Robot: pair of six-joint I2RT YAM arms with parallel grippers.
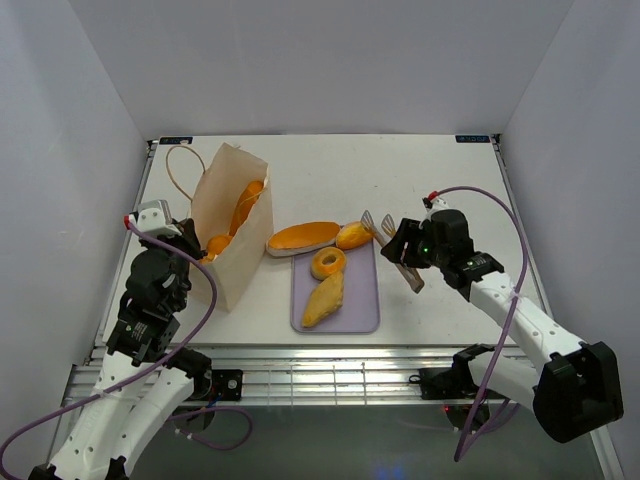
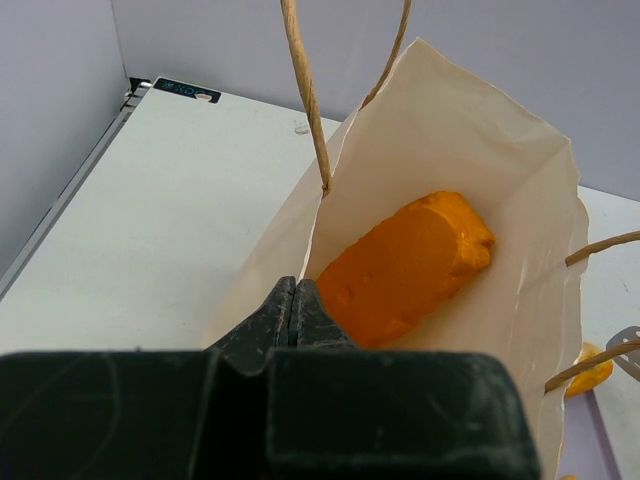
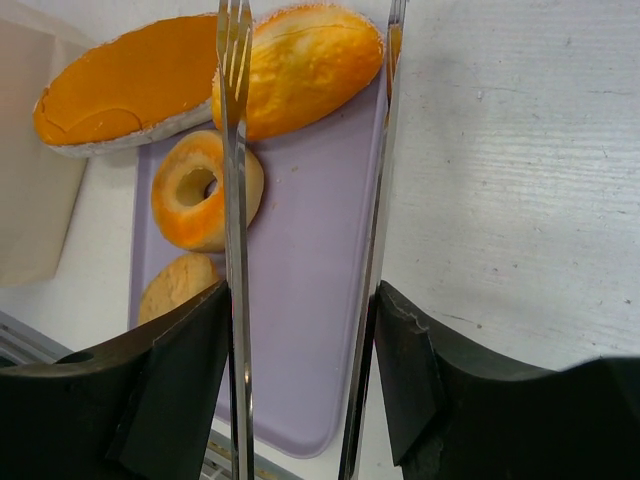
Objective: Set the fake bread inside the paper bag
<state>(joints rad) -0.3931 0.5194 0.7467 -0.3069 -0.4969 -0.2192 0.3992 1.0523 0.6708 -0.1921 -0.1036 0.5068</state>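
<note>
The paper bag [image 1: 232,225] stands open at the left with orange bread [image 1: 247,205] inside, and a loaf [image 2: 410,265] lies in it in the left wrist view. My left gripper [image 1: 190,252] is shut on the bag's near rim [image 2: 293,292]. My right gripper [image 1: 405,245] is part open around the silver tongs [image 3: 236,200], whose tips straddle the end of a round bun [image 3: 300,65]. A long flat loaf [image 1: 303,237], the bun [image 1: 352,236], a ring [image 1: 328,263] and a turnover [image 1: 324,300] lie on or by the lavender tray [image 1: 360,300].
The bag's cord handles [image 2: 305,90] rise right in front of my left gripper. The tray [image 3: 310,250] lies under the tongs, its right edge near the right tong arm. White walls close in the table on three sides.
</note>
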